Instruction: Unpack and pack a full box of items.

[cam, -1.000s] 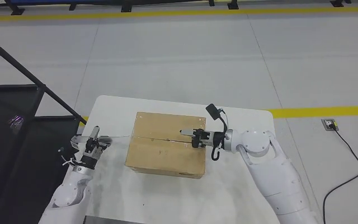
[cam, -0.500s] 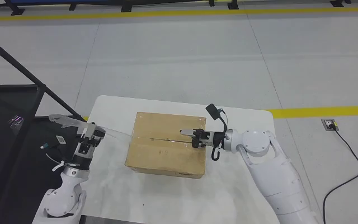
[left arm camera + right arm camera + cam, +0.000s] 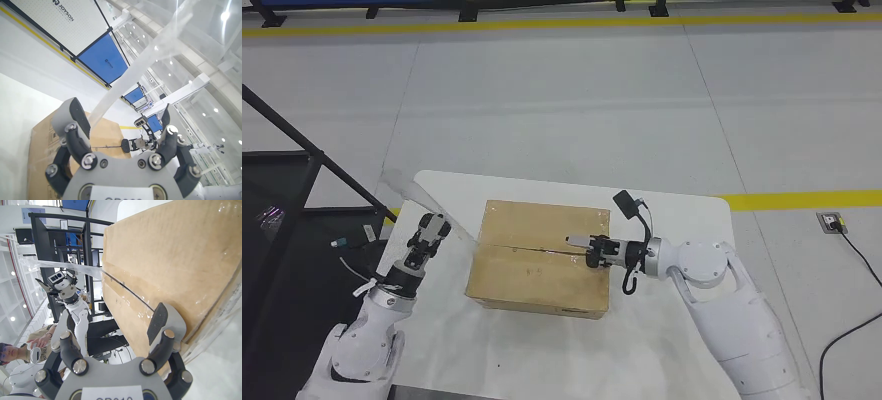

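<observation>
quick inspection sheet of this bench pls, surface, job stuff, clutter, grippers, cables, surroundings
surface: white table, with the box standing mid-table
job's things: cardboard box, flaps shut; clear tape strip lifted off the seam, one end on the box, the rest rising past the left gripper
clutter: nothing seen
grippers: left gripper open, beside the box's left end, by the tape; right gripper open, over the seam near the box's right end
cables: black cable looped at the right wrist; floor cable running from a floor socket
surroundings: yellow floor line; black frame left of the table
</observation>
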Robot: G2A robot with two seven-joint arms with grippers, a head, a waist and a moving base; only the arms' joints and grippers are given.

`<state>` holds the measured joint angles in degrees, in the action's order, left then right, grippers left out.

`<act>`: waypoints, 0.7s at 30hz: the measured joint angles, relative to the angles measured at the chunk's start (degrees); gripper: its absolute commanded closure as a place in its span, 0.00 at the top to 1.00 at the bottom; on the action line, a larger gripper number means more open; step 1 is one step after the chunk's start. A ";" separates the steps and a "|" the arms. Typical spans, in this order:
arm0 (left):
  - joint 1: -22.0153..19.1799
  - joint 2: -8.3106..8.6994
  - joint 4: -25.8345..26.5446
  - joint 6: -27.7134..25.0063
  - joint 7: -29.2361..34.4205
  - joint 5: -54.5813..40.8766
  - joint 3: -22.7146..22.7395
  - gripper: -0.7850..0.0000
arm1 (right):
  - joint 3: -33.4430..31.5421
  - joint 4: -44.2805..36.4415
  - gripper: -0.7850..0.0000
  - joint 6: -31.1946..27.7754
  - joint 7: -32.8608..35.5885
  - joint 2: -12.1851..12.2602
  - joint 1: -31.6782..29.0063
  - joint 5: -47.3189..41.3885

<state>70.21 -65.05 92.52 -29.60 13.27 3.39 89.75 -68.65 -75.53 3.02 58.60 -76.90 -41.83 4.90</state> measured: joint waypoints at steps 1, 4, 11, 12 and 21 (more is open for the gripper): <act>-0.22 0.02 0.16 -0.34 0.66 0.40 -0.22 1.00 | 0.00 -0.01 1.00 -0.04 -0.06 0.06 -0.02 -0.14; -0.75 0.13 0.38 -1.57 3.10 1.20 -0.80 1.00 | 0.05 0.02 1.00 -0.22 -0.25 0.20 0.00 -0.36; -3.36 0.51 -1.38 -4.01 10.64 1.52 -2.28 1.00 | 0.47 0.35 1.00 -0.47 -0.43 0.44 0.48 -0.86; -3.80 0.56 -1.71 -4.25 11.66 1.26 -2.46 1.00 | 0.56 0.40 1.00 -0.51 -0.43 0.47 0.54 -0.95; -6.09 1.00 -2.52 -6.35 17.71 -0.68 -3.49 1.00 | 0.90 0.99 1.00 -1.10 -0.96 0.79 0.79 -1.76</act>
<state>64.12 -64.04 89.99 -35.96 30.98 2.71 86.26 -67.75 -74.54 1.92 57.64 -76.11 -41.05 3.15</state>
